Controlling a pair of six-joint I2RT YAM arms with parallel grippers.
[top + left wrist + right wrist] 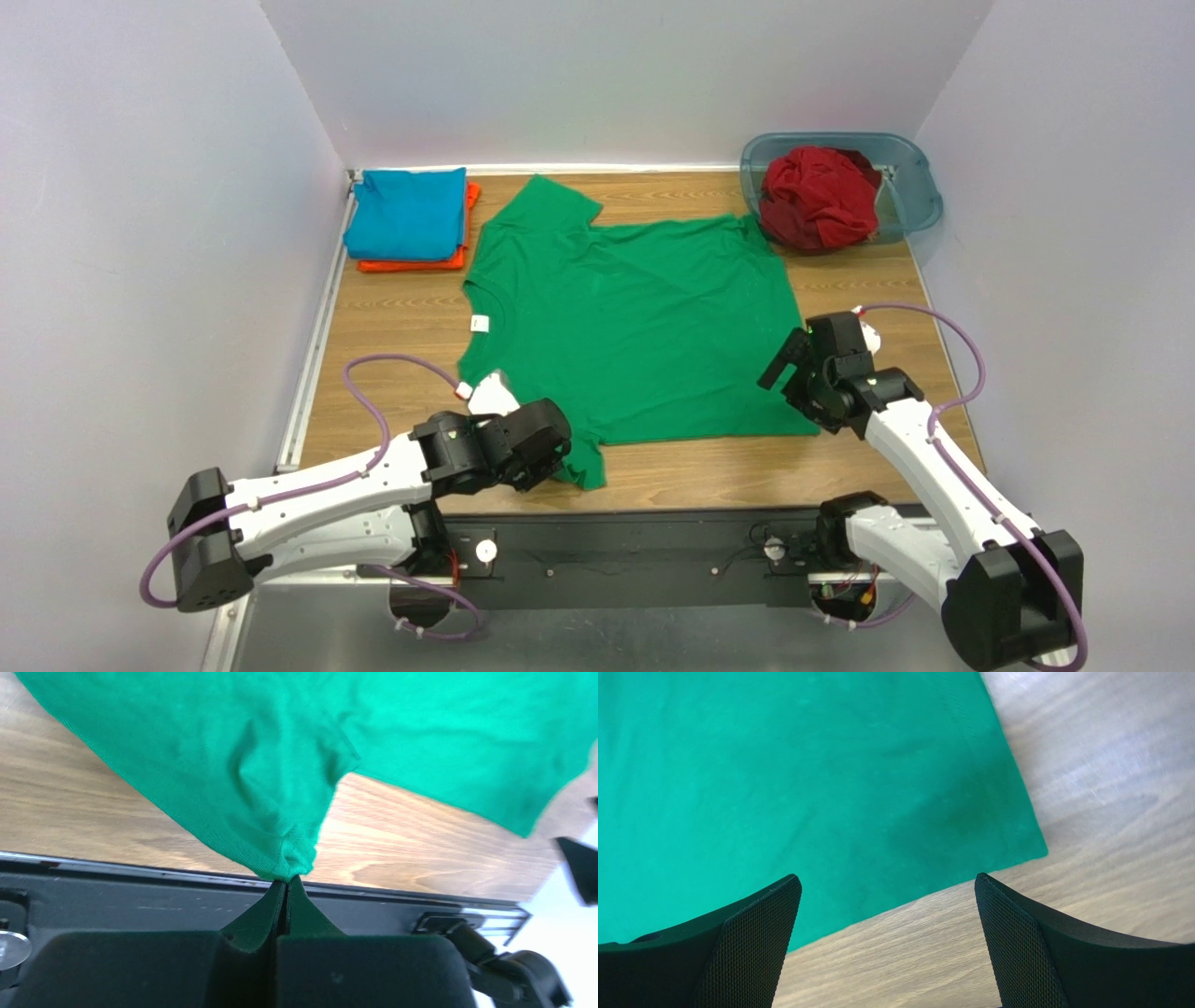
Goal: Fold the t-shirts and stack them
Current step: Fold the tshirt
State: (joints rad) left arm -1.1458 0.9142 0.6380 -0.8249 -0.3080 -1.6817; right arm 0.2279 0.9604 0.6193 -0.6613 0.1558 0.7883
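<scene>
My left claw (pixel 286 882) is pinched tight on a bunched tip of the green shirt (pixel 231 763), the two fingers pressed together with a nub of cloth caught between them, right over the near edge of the counter (pixel 379 322) toward its left side, and from that pinch the fabric fans out away from me across the wood; what I'm holding looks like the near sleeve, drawn up into a small peak above the black rail (pixel 140 903) that runs along the near edge. My right claw (pixel 887 882) is spread wide with nothing between its fingers, hanging over the shirt's near right corner, where the hem corner lies flat on the wood just ahead of the fingertips. The rest of the green shirt lies spread across the middle of the counter, neck toward the left edge, its small white tag (pixel 480 324) showing there and its other sleeve pointing at the far edge. In the far left corner a blue shirt (pixel 407 210) sits folded on top of an orange shirt (pixel 421 262). In the far right corner a dark red shirt (pixel 818 196) is heaped in the plastic tub (pixel 912 189)
</scene>
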